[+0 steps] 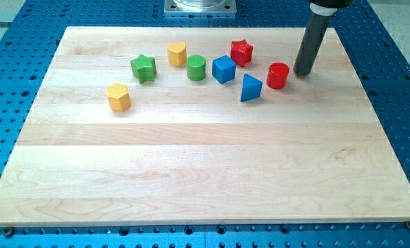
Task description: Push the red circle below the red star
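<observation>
The red circle [278, 75] is a short red cylinder at the view's upper right of the wooden board [205, 172]. The red star [241, 52] lies up and to the left of it. My tip [302, 72] is the end of the dark rod, just to the right of the red circle, with a small gap between them. The blue triangle [251, 88] sits just left and below the red circle. The blue cube [223, 69] sits below and left of the red star.
A green cylinder [196, 67], a yellow heart [177, 54], a green star [143, 68] and a yellow hexagon [119, 97] stretch towards the view's left. A blue perforated table [397, 83] surrounds the board. A metal mount [200, 7] is at the top.
</observation>
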You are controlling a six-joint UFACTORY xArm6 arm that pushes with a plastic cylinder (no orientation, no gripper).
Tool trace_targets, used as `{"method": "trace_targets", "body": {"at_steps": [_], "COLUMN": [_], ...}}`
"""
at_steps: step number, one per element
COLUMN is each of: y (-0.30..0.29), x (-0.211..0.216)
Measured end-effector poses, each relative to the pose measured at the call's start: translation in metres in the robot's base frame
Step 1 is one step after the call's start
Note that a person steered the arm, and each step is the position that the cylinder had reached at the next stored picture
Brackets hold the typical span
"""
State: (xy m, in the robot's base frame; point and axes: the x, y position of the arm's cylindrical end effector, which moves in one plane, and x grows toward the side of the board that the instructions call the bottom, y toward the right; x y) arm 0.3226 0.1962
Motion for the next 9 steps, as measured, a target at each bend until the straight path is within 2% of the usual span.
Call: {"method": "trace_targets", "body": {"at_steps": [1, 3, 5, 7, 8, 9], "y": [-0.026, -0.037, -0.078, -0.154, -0.153, -0.179], "x": [0.008, 0.061, 0.039, 0.079, 0.116, 0.118]}}
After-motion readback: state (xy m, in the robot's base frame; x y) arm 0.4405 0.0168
